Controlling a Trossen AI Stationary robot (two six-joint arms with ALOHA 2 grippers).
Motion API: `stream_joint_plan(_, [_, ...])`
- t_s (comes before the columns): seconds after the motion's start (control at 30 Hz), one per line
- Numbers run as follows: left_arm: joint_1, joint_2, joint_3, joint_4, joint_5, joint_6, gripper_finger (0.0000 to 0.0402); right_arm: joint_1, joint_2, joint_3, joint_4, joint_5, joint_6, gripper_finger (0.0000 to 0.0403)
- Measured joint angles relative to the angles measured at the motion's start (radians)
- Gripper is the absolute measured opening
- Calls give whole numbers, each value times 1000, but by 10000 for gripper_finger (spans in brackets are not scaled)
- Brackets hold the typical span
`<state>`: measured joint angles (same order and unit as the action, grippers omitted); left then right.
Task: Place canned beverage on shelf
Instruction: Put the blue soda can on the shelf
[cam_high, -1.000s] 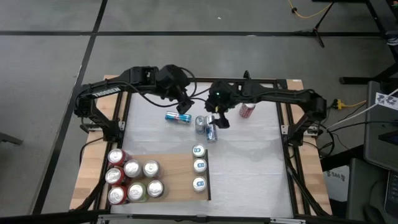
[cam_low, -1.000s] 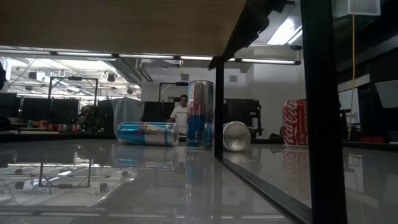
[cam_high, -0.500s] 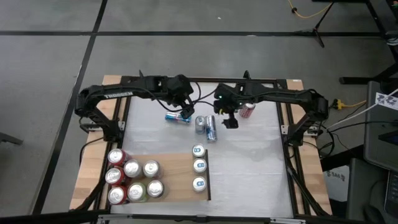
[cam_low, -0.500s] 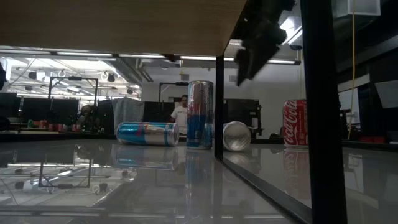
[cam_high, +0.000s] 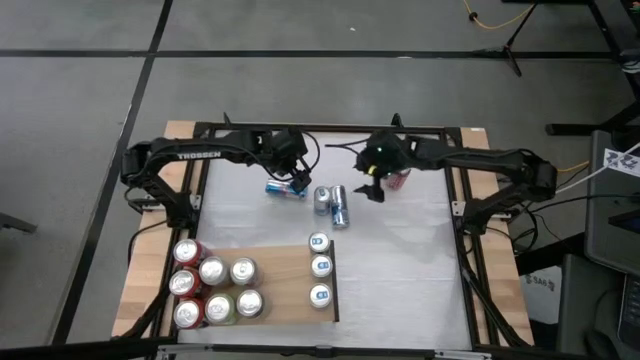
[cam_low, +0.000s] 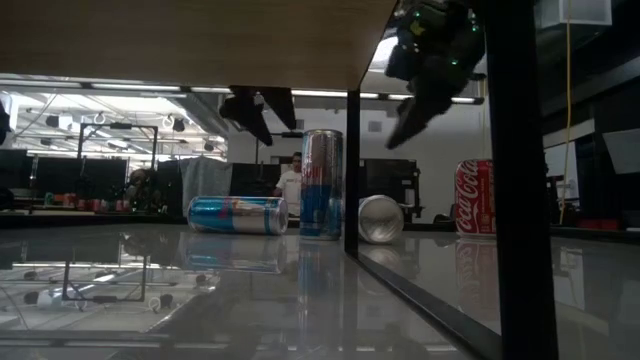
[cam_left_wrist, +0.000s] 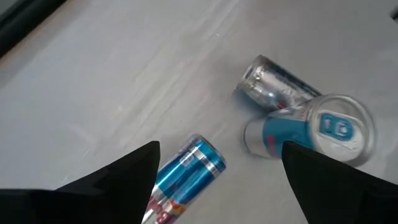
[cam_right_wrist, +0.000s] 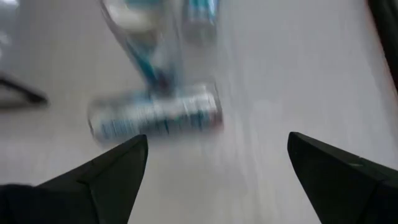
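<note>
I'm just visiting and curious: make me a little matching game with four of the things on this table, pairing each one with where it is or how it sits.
Things:
1. red cola can
2. blue can by the left tool
3. wooden shelf
4. right tool

States:
A. lying on its side
B. open, holding nothing
C. standing at the table's far edge
D. carries upright cans

Pairs: 1-C, 2-A, 3-D, 4-B
</note>
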<state>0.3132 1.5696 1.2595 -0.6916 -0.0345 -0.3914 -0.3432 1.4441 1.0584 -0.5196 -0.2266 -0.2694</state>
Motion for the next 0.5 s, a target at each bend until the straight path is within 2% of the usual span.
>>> stream_joint_plan(0.17, [-7,0,-61,91,2,-38,327,57,9,-78,243,-28,23,376])
stream_joint_plan(0.3, [-6,0,-92,163,-4,-54,327,106,32,-94,343,28,23,376])
stream_joint_plan(0.5, [-6,0,-132,231,-4,-79,327,143,84,-94,404,97,23,376])
